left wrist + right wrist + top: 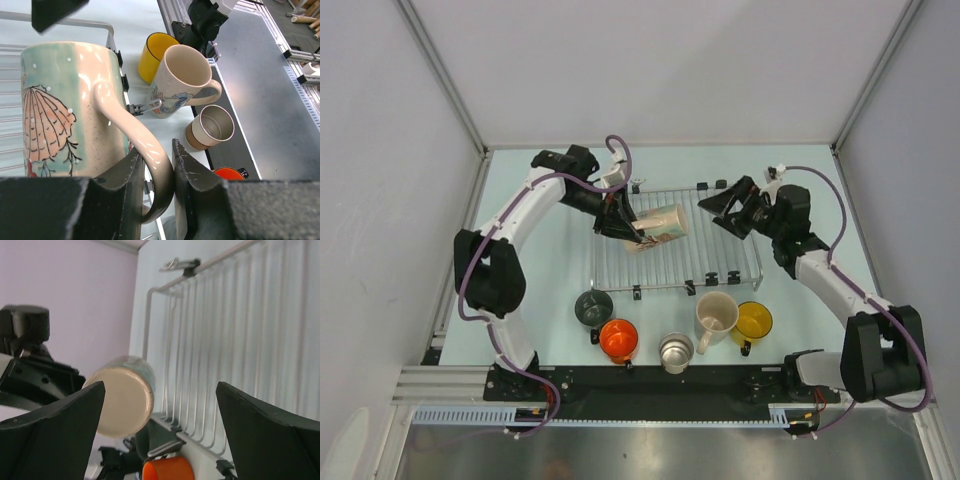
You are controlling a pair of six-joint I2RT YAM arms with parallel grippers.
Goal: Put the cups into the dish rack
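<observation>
My left gripper [638, 236] [156, 155] is shut on the handle of a cream cup with a shell picture [662, 226] [65, 110], held on its side over the wire dish rack [720, 255] [240, 330]. The cup's base [122, 400] faces my right gripper [716, 206] [160, 390], which stands open and empty over the rack's right part. In front of the rack stand a dark grey-green cup [593, 307], an orange cup [618, 339] [230, 173], a steel cup [676, 351] [212, 127], a second cream cup [716, 314] [182, 80] and a yellow cup [753, 320] [152, 55].
Grey walls enclose the table on the left, back and right. The black rail [650, 380] with both arm bases runs along the near edge, just in front of the row of standing cups. Small black clips [704, 186] sit on the rack's edges.
</observation>
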